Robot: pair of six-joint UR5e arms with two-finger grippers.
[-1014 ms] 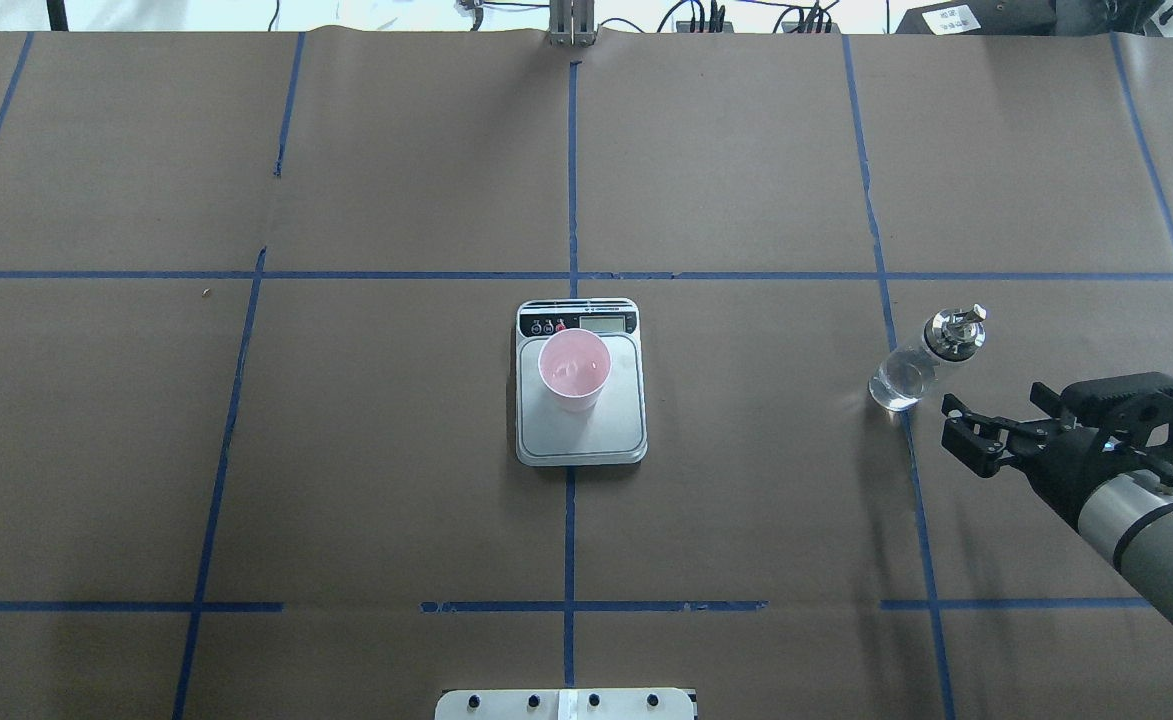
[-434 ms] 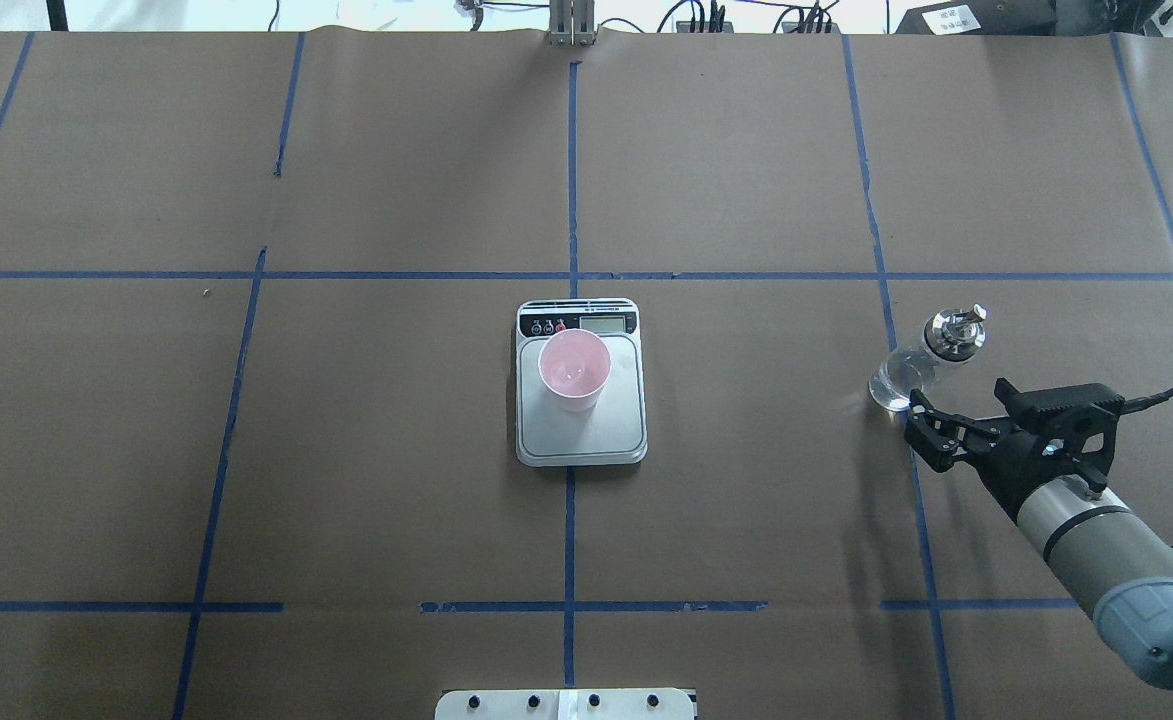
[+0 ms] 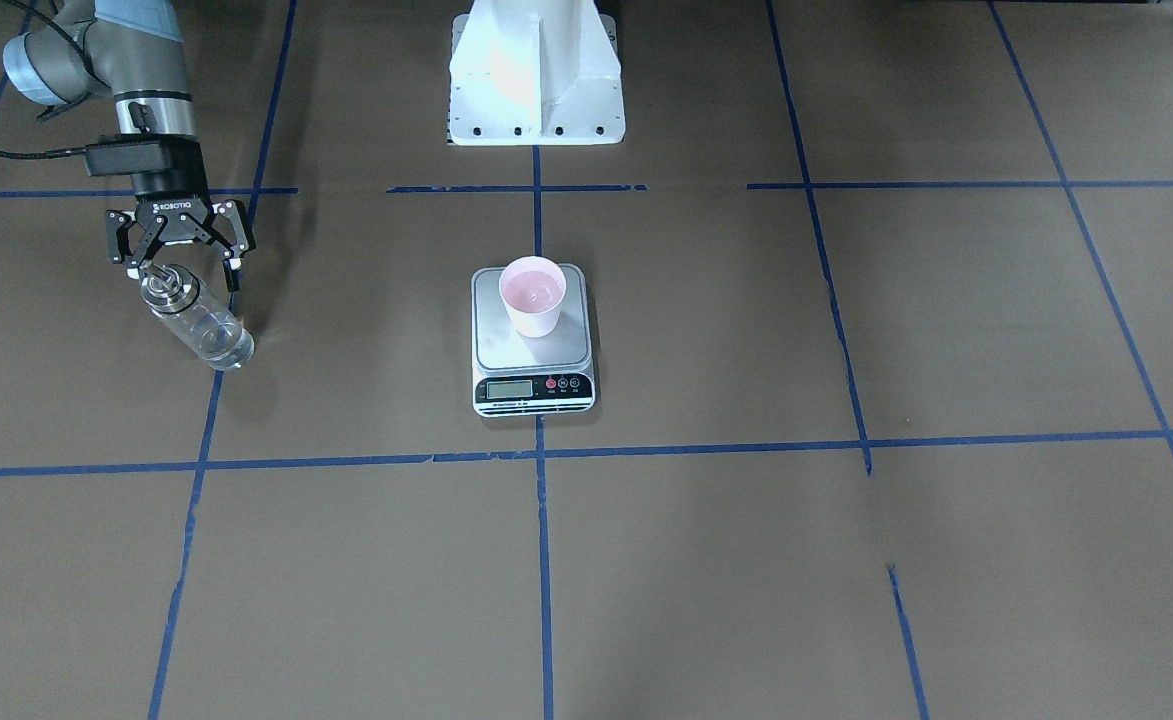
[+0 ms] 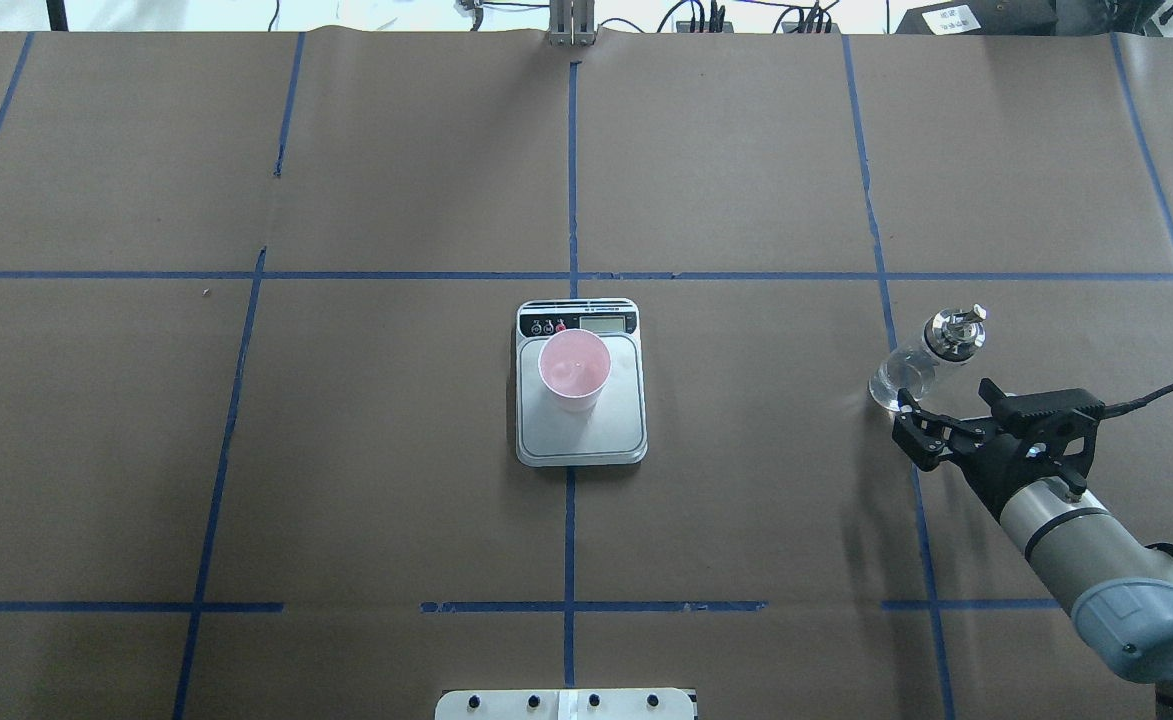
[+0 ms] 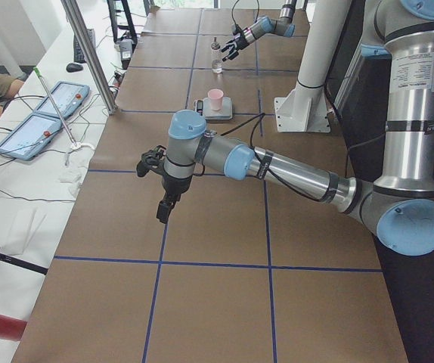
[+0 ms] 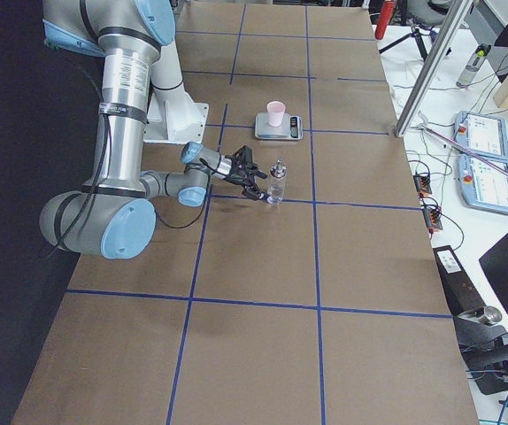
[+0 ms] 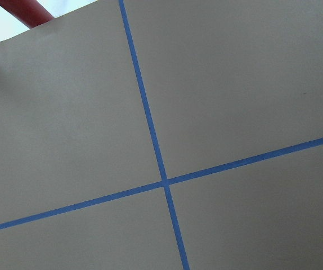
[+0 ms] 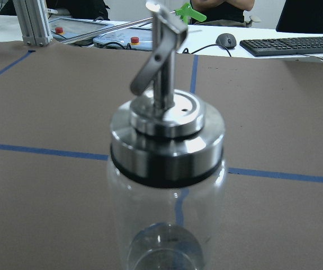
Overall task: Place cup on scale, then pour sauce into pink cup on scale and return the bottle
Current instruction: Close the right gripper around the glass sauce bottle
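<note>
Three steps remain, by my reading, the grasp, the pour and the return. The small pale pink paper cup (image 3: 534,295) already stands on the flat white kitchen scale with a square steel plate (image 3: 506,352), centre frame on the brown-papered counter (image 3: 746,560). At left, the clear glass bottle with a silver spouted cap (image 3: 198,328) stands on the counter. Just behind it the right hand (image 3: 181,258) hovers, fingers apart, gripping nothing. Next it should straddle the glass squarely and close. "ROBOTIQ" reads on that hand, while the scale's display is illegible. The far-off left hand is open and empty.
</note>
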